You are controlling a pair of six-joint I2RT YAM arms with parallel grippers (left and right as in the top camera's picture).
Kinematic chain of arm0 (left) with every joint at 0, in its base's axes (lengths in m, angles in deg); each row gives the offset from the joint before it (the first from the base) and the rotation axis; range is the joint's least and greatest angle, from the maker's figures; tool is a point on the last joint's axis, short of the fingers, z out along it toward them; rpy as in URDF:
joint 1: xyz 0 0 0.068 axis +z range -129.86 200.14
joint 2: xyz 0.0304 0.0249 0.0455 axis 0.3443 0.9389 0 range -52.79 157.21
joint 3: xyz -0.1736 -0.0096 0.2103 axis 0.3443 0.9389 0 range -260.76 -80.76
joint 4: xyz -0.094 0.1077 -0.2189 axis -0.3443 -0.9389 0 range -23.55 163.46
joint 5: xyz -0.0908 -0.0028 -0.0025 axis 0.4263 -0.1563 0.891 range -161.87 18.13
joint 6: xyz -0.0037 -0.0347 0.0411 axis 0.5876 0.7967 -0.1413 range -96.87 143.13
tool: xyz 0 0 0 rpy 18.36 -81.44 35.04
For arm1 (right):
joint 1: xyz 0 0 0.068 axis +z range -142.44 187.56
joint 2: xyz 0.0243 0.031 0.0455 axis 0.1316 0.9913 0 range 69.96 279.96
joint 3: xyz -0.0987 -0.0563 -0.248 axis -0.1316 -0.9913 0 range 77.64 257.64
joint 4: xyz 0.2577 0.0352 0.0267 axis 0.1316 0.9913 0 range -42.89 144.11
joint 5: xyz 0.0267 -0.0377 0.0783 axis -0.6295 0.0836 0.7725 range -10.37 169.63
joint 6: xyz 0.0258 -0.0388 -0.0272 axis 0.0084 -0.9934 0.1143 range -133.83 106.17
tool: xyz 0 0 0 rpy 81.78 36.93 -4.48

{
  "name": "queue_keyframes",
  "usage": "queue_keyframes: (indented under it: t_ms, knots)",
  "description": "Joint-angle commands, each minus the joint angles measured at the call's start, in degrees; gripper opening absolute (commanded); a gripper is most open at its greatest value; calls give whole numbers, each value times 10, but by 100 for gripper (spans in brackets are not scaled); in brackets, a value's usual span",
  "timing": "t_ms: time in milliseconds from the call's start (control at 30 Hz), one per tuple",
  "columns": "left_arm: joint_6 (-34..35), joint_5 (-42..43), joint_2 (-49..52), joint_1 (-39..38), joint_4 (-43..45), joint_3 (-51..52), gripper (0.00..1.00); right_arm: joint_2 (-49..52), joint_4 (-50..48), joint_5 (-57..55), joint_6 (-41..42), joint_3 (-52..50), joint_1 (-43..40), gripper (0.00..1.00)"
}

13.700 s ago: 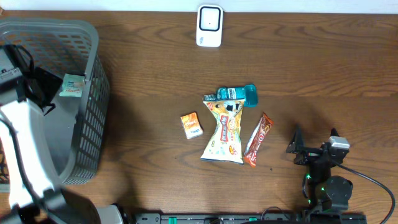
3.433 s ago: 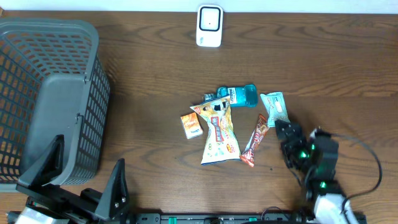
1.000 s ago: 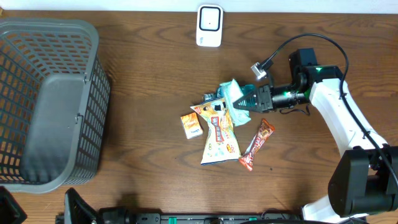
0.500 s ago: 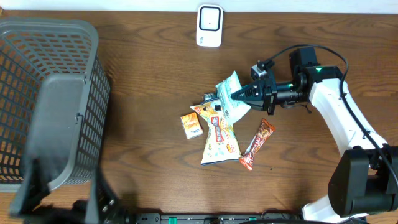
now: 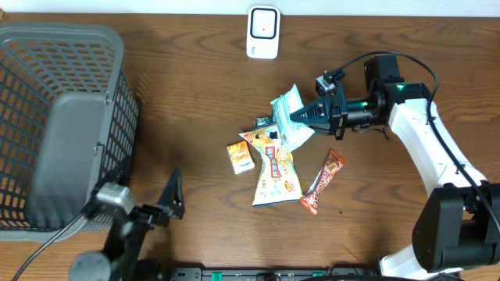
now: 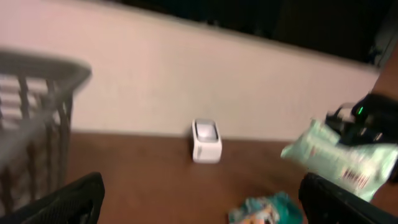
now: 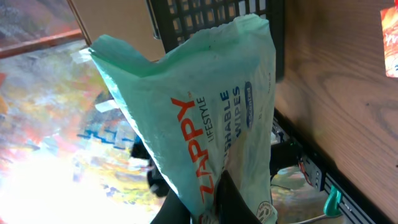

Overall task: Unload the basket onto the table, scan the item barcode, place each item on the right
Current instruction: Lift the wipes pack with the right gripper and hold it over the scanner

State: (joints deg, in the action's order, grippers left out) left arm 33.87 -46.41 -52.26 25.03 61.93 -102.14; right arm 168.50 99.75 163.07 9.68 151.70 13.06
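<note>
Wipes pkt point(image 5: 285, 107) in R hand point(image 5: 299, 117), higher

Wipes pack point(image 5: 289, 119) perhaps slightly nearer the scanner point(image 5: 263, 32)

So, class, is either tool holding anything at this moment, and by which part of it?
The right tool grips the green wipes pack by one edge, holding it in the air. The left tool is open and holds nothing.
</note>
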Motion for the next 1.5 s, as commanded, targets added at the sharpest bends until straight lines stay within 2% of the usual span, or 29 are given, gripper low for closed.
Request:
queue_keyframes:
  t_ms: [0,167,333,533,667,867,967,1200,1467]
  knots:
    - [8,22,-4,3,7,33,100,3,-3,-14,2,-1,-2,1]
    - [8,22,-4,3,13,78,100,3,-4,-82,23,-1,-2,1]
    - [8,22,-4,3,13,99,100,3,-9,-83,65,-1,-2,1]
    - [8,22,-3,3,-28,100,100,3,-13,-83,68,-1,-2,1]
    - [8,22,-3,3,-80,100,99,3,-56,-106,43,-1,-2,1]
    - [8,22,-3,3,-132,100,100,3,-101,-282,15,-1,-1,1]
    - [8,22,-3,3,-151,100,100,3,-122,-334,-28,-1,-1,1]
    - [7,22,-3,3,-213,100,100,3,-174,-347,-120,-1,21,1]
    - [7,22,-3,3,-289,100,100,7,-276,-548,-151,0,90,1]
